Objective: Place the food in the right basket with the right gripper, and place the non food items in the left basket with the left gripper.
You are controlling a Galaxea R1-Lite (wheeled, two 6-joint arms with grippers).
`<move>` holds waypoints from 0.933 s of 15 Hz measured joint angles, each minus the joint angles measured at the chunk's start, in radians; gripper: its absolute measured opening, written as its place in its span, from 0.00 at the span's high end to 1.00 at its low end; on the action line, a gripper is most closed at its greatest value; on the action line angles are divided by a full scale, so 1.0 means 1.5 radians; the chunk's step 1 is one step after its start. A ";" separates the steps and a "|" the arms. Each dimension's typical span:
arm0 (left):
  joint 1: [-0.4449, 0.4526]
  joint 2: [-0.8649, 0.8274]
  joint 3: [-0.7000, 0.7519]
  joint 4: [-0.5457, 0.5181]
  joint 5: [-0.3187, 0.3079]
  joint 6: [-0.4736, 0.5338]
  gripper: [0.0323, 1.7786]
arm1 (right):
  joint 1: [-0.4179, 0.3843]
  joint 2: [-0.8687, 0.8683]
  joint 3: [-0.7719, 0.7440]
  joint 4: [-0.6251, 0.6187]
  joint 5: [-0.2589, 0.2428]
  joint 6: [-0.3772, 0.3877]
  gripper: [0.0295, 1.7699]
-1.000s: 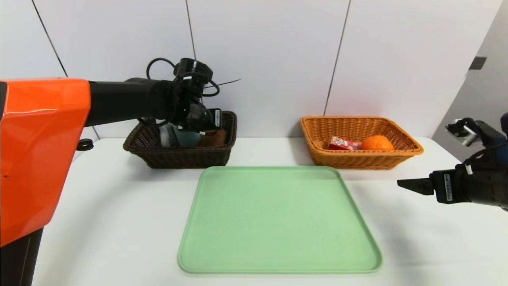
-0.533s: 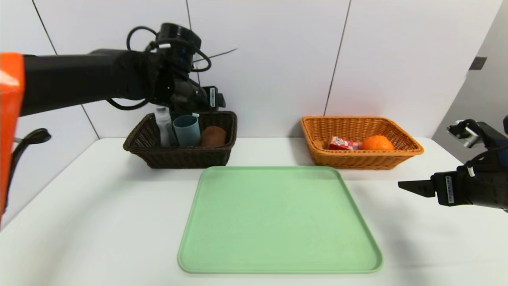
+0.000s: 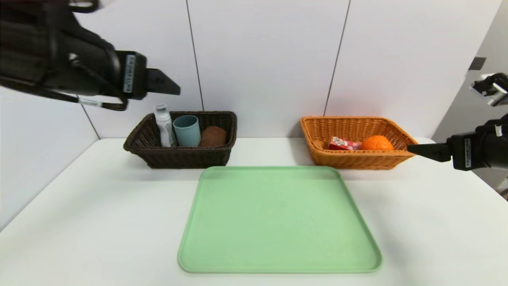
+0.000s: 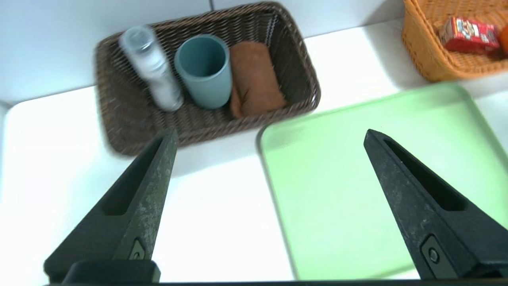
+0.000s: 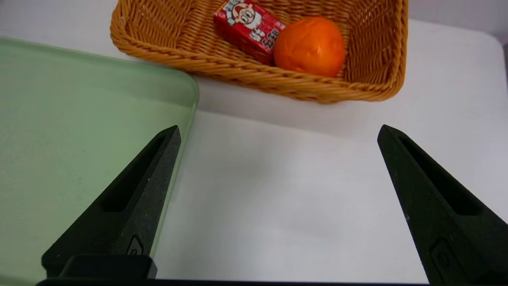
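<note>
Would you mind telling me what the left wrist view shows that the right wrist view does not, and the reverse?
Only the left wrist view shows the dark brown basket holding a clear bottle, a teal cup and a brown cloth roll, framed by the open left hand. Only the right wrist view shows the whole orange and the open right hand. Both show the green tray, the orange basket and the red carton.

Dark brown basket (image 3: 180,157): woven wicker, rough. Orange basket (image 3: 359,159): woven wicker, slight sheen. Green tray (image 3: 278,222): smooth matt plastic. Counter (image 3: 99,222): smooth white, faint gloss. Teal cup (image 3: 186,130): matt plastic. Brown cloth roll (image 3: 213,136): soft, fuzzy. Carton (image 5: 248,28): glossy printed paper. Left pincer (image 4: 270,135) fingers (image 4: 147,186): matt black, scuffed.
</note>
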 joint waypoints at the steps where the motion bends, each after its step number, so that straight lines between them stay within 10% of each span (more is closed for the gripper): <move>1: 0.021 -0.048 0.034 0.004 0.004 0.007 0.07 | 0.004 -0.003 -0.015 0.014 0.001 -0.010 0.03; 7: 0.229 -0.294 0.248 0.011 0.017 0.043 0.06 | 0.026 -0.118 -0.006 0.079 0.000 -0.012 0.03; 14: 0.262 -0.545 0.473 0.013 0.014 0.053 0.05 | -0.014 -0.376 0.143 0.125 -0.007 -0.009 0.03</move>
